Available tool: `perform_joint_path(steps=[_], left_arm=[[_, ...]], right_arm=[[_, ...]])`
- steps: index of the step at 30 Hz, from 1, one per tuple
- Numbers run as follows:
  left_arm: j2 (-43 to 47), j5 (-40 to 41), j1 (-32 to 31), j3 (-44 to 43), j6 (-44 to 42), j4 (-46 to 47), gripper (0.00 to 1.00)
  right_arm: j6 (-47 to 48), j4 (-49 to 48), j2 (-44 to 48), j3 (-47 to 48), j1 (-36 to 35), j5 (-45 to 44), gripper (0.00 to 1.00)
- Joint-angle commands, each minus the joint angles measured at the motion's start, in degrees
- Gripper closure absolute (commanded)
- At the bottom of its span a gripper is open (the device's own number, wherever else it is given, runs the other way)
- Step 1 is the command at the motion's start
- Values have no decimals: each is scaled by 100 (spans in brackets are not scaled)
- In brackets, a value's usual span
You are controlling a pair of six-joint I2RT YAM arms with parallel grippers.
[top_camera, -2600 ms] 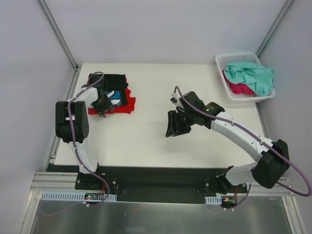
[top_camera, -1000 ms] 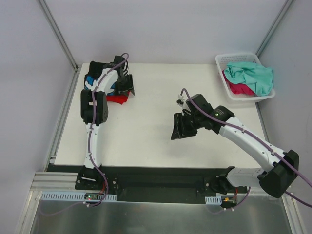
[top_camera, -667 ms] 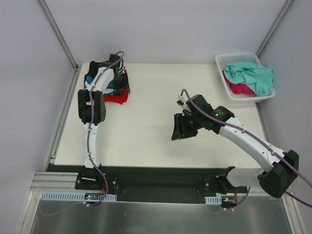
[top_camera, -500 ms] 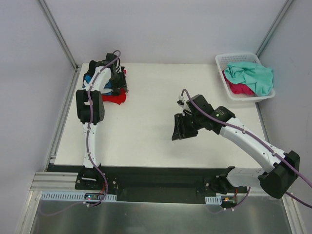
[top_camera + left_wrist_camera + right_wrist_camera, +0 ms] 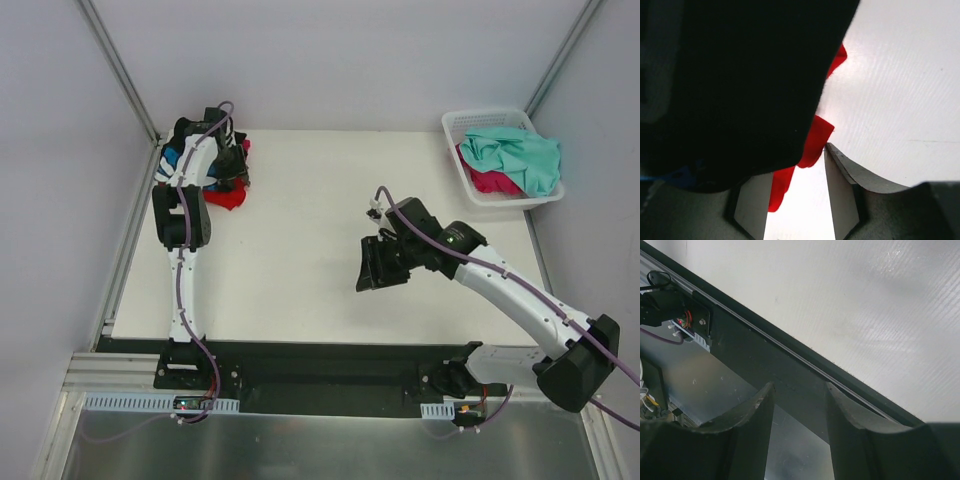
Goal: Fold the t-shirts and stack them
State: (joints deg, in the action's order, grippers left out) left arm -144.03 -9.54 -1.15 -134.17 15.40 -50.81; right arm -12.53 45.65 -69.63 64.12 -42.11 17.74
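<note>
A black t-shirt (image 5: 236,166) lies on a bright red t-shirt (image 5: 226,197), bunched at the table's far left corner. My left gripper (image 5: 230,160) is against this pile with its arm stretched far out. In the left wrist view the black t-shirt (image 5: 740,75) covers the left finger, and an edge of the red t-shirt (image 5: 815,142) hangs into the gap of my left gripper (image 5: 795,160). The jaws stand apart, with white table showing between them. My right gripper (image 5: 372,265) hovers open and empty over the table's middle; the right gripper (image 5: 799,386) looks toward the near edge.
A white basket (image 5: 480,118) at the far right corner holds a teal-mint t-shirt (image 5: 515,150) over a magenta-pink t-shirt (image 5: 490,182). A metal post (image 5: 120,70) and grey walls close in behind the left pile. The table's dark near edge (image 5: 790,365) shows below the right gripper.
The left arm has slid the black and red pile toward the far left corner, bunching it smaller. The right gripper has drifted slightly toward the near right.
</note>
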Motion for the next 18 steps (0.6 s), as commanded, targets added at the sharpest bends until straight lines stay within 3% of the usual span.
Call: perform_joint_path(steps=[1, 7, 18], left_arm=[[49, 251, 255, -154, -151, -158, 56], [349, 567, 273, 75, -274, 27, 56], [726, -39, 220, 356, -256, 360, 56]], right_arm=[[-3, 181, 204, 4, 18, -104, 53], [-21, 164, 195, 40, 18, -60, 53], [-38, 155, 300, -119, 18, -77, 53]])
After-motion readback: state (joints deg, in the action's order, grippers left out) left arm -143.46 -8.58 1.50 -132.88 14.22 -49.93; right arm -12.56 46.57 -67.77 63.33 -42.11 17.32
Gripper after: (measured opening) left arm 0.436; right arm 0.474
